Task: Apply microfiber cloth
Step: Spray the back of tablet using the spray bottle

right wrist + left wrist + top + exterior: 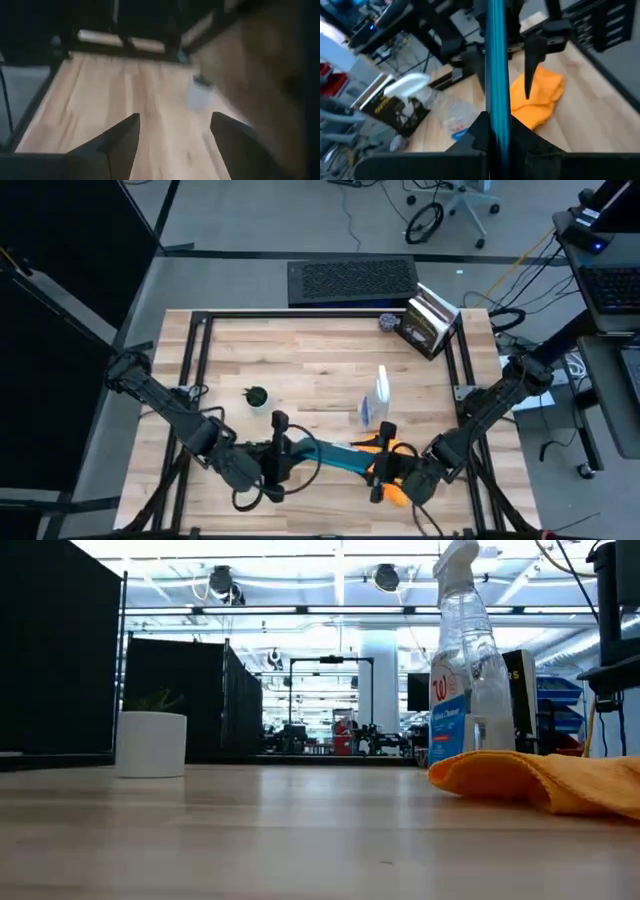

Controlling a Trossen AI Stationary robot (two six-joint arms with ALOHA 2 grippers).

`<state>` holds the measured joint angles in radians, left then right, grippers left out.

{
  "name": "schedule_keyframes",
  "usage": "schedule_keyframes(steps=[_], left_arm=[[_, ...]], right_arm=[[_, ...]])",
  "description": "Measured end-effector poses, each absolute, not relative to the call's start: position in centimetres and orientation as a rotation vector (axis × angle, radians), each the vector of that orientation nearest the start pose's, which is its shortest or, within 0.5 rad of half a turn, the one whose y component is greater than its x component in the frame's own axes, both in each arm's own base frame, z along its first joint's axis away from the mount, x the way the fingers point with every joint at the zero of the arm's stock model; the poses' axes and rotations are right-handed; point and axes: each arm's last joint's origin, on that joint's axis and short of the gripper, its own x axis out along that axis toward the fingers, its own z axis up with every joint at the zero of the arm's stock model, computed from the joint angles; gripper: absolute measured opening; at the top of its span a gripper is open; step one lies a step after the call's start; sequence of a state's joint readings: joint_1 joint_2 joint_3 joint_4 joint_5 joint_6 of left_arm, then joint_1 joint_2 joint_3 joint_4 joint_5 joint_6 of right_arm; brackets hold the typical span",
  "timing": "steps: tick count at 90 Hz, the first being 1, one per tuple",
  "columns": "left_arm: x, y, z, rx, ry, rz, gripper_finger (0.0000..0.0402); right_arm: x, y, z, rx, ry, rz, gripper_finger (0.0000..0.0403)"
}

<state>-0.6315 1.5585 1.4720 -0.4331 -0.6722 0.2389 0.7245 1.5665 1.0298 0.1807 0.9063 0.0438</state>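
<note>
The left gripper [283, 448] is clamped on the edge-on tablet [330, 454]. The cloth [392, 472] lies on the table by the bottle [378, 400] (not yet picked up). The right gripper [383, 467], jaws wide and empty, must close on it before wiping.

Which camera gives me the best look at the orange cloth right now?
The low view: the microfiber cloth lies bunched on the table beside the spray bottle. The left wrist view shows it partly hidden, the high view mostly under the right gripper, the right wrist view not at all.
</note>
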Motion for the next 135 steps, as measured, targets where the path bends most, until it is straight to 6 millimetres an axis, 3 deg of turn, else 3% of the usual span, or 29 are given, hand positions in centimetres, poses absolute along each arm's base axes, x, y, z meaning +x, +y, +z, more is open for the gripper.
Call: schedule_keyframes(steps=[11,29,47,63,75,103,114,135], left_arm=[[28.4,-19.0,35.9,0.711,0.460,-0.036,0.0007],[27.8,-19.1,35.1,0.975,0.530,-0.084,0.0007],[27.5,-19.2,34.9,1.147,0.552,-0.116,0.0008],[27.2,-19.9,35.1,1.398,0.511,-0.209,0.0008],[27.3,-20.3,35.5,1.528,0.451,-0.235,0.0008],[26.6,-21.6,35.9,1.686,0.371,-0.292,0.0008],[26.9,-21.6,36.4,1.727,0.325,-0.269,0.0008],[27.6,-21.0,36.6,1.764,0.318,-0.246,0.0008]], right_arm=[[27.2,21.0,26.8,-0.213,0.219,-0.106,0.0231],[26.1,21.7,25.3,0.020,0.385,0.025,0.0231],[23.8,22.1,23.2,0.238,0.597,-0.061,0.0231],[23.3,22.2,22.9,0.383,0.627,-0.124,0.0231],[23.2,21.1,24.6,0.477,0.584,-0.139,0.0231],[20.3,17.1,32.0,0.690,0.395,-0.065,0.0231],[21.5,15.4,32.9,0.769,0.354,-0.059,0.0231],[26.9,14.8,31.1,0.788,0.389,0.152,0.0231]])
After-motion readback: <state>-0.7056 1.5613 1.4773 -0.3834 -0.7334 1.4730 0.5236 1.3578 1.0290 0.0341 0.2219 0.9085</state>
